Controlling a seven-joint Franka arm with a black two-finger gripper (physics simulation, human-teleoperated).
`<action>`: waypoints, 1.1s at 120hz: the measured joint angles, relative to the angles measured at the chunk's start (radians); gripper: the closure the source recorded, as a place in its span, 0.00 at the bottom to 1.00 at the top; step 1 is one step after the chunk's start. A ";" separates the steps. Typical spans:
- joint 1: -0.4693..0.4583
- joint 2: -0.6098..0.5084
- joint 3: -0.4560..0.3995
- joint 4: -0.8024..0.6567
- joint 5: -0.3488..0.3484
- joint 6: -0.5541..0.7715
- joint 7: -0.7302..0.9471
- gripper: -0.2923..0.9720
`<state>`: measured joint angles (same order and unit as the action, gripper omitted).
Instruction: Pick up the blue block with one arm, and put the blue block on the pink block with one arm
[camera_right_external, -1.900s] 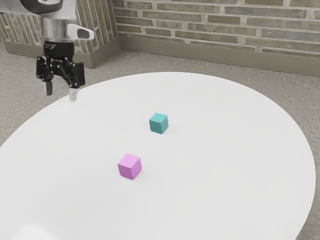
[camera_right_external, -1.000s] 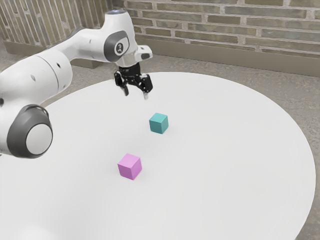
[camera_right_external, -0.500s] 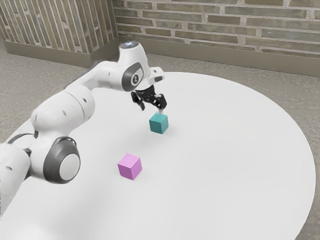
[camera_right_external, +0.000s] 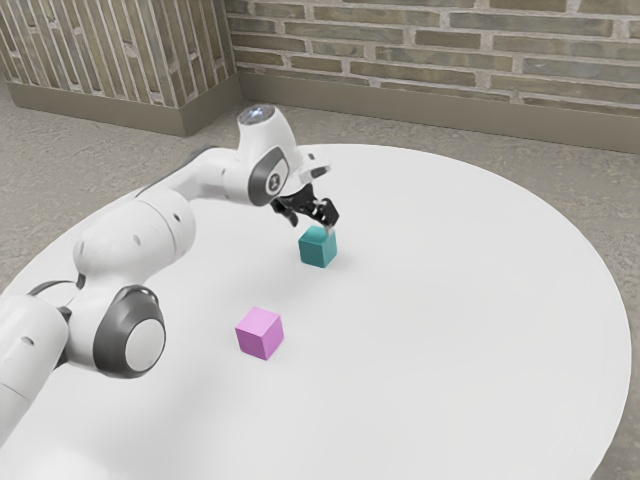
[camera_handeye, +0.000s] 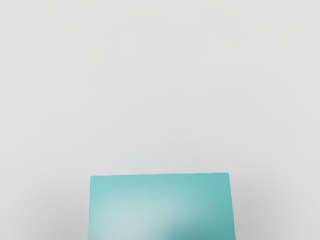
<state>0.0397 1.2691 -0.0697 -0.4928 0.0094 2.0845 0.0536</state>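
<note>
On the round white table (camera_right_external: 480, 300), blue block (camera_right_external: 318, 247) sits near centre, with pink block (camera_right_external: 260, 333) well apart from it, nearer the camera. Gripper (camera_right_external: 318, 225) hangs just above the blue block, fingers spread, not clamped on it. Wrist view: block directly under the hand, flat on the table.

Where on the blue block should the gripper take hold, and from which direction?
Probably its two opposite upright faces, coming from straight above. The blue block is a cube lying flat on the table, top bare, with room on every side; the pink block stands well apart. The open gripper hangs just over it, so a straight descent should do.
</note>
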 joint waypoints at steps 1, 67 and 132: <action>0.000 0.001 0.000 0.000 0.000 0.001 0.000 0.23; -0.001 0.045 0.000 -0.002 -0.001 0.035 0.021 0.25; -0.001 0.031 -0.008 -0.017 0.007 0.034 0.017 0.54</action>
<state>0.0390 1.2999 -0.0777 -0.5102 0.0161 2.1186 0.0703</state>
